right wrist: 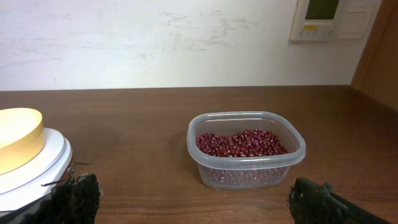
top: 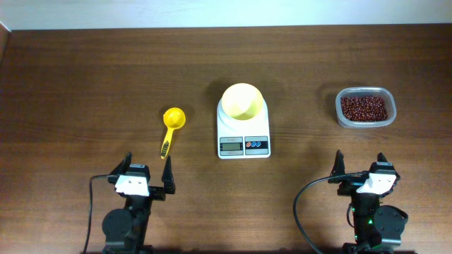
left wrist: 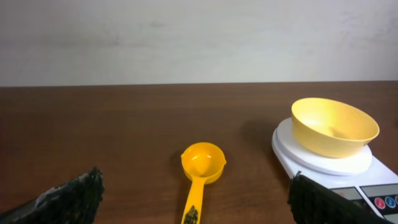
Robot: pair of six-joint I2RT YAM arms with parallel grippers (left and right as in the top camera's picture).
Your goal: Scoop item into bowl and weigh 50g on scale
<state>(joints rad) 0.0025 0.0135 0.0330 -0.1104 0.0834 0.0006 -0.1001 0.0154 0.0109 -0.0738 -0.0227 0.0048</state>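
Nothing has been scooped yet. The left gripper (top: 147, 170) and the right gripper (top: 360, 165) both hover above the near edge of the counter (top: 85, 85). Each has its fingers wide apart and holds nothing. The scoop (top: 174, 118) lies just ahead of the left gripper, with its cup facing up and its handle pointing back at that gripper. The bowl (top: 244, 101) looks empty and sits on the round plate of the scale (top: 244, 145), in the middle. The beans (top: 364, 108) are all in the clear tub (top: 338, 106), far over on the right, in front of the right gripper. The first job looks like picking up the scoop, and the left gripper is the closest one for that. It should come straight down over the handle, near the back end, and squeeze across the thin part so the scoop does not spin. The cup should stay level. The tub is well apart from the scoop, so the reach will be long. The scale should not be bumped on the way, or the bowl may slide. The tub is light and may tip when the scoop digs in, so the right gripper could hold it.
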